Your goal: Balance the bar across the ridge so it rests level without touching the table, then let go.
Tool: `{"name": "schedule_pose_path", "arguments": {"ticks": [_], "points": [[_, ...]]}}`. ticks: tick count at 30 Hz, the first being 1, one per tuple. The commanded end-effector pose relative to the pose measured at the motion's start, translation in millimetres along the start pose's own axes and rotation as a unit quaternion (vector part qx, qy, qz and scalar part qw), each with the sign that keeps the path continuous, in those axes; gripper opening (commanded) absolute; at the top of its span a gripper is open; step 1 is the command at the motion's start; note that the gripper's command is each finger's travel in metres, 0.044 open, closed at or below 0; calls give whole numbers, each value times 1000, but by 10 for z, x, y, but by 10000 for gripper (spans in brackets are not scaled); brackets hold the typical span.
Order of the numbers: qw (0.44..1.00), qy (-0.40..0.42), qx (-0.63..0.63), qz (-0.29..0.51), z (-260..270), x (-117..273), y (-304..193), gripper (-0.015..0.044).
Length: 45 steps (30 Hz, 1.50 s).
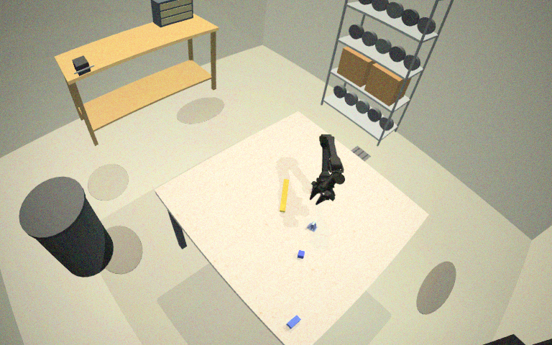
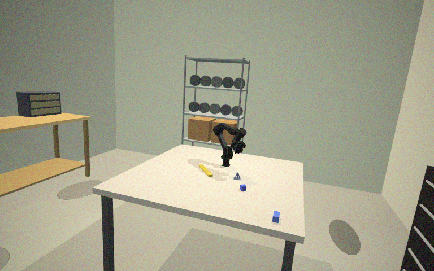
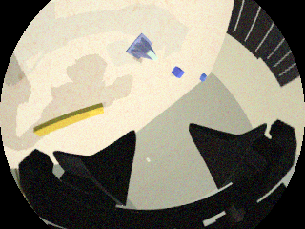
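Note:
The yellow bar (image 1: 284,195) (image 2: 205,170) (image 3: 70,119) lies flat on the table (image 1: 228,195) (image 2: 153,185). The ridge, a small blue-grey wedge-shaped piece (image 1: 312,226) (image 2: 237,176) (image 3: 141,47), stands on the table apart from the bar. My gripper (image 1: 313,201) (image 3: 163,129) is open, with nothing between its fingers. It hangs above the table, behind the ridge in the top view and to the right of the bar. In the exterior view the fingers are too small and dark to tell apart.
A dark blue cube (image 1: 300,254) (image 2: 243,187) (image 3: 177,72) lies in front of the ridge. A lighter blue block (image 1: 293,321) (image 2: 276,216) (image 3: 203,77) lies near the table's front corner. A shelf rack (image 2: 213,86) and a wooden bench (image 1: 134,38) stand beyond the table.

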State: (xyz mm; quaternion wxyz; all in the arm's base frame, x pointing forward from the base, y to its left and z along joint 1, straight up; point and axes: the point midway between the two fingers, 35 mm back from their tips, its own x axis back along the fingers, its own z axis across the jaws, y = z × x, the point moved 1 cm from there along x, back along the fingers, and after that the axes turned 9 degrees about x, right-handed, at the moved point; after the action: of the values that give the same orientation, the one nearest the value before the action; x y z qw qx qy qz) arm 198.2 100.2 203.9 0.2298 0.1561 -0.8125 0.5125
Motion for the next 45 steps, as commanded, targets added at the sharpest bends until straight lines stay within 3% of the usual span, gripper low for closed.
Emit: {"name": "schedule_pose_path", "arguments": {"ticks": [1,23,45], "points": [[999,26,-25,-9,57,-64,-50,315],[972,164,-159,-47,506,-363,-219,315],[899,285,-327,-52,1069,-524,-390,315]]}}
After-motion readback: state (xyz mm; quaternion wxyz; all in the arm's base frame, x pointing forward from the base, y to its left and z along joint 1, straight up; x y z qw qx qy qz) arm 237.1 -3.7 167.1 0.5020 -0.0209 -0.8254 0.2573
